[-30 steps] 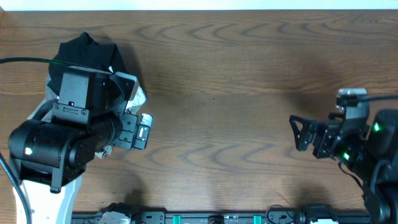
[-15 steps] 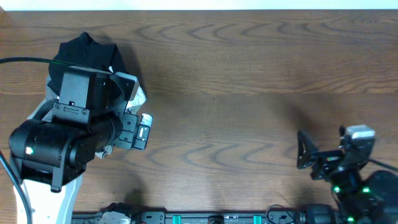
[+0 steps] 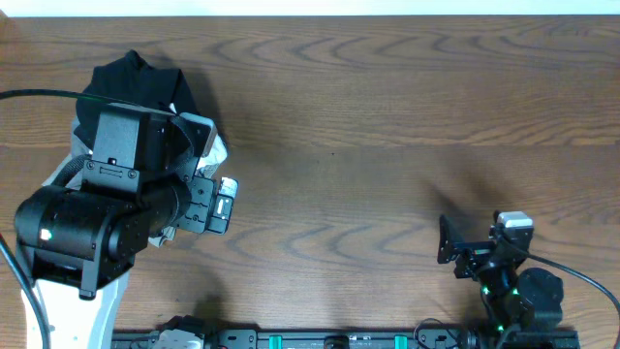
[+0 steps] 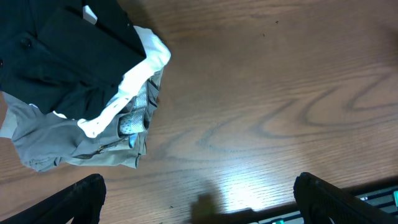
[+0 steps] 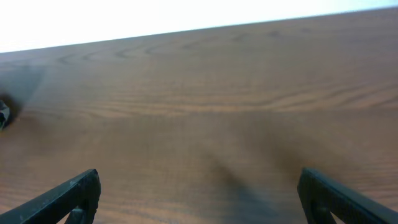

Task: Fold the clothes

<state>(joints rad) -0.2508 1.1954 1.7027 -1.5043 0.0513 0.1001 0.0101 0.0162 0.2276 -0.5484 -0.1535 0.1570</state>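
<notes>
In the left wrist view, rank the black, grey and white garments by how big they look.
1. black garment, cropped by the frame
2. grey garment
3. white garment, only a strip showing

Dark brown wood-grain counter [image 3: 368, 116], marked by broad looping grain lines. Along the far edge, a bright white strip [image 3: 310, 7]. Along the near edge, a black rail [image 3: 339, 340] with green fittings. Near that edge in the left wrist view, a soft patch of glare [image 4: 239, 186]. Toward the right near corner, faint shadows.
</notes>
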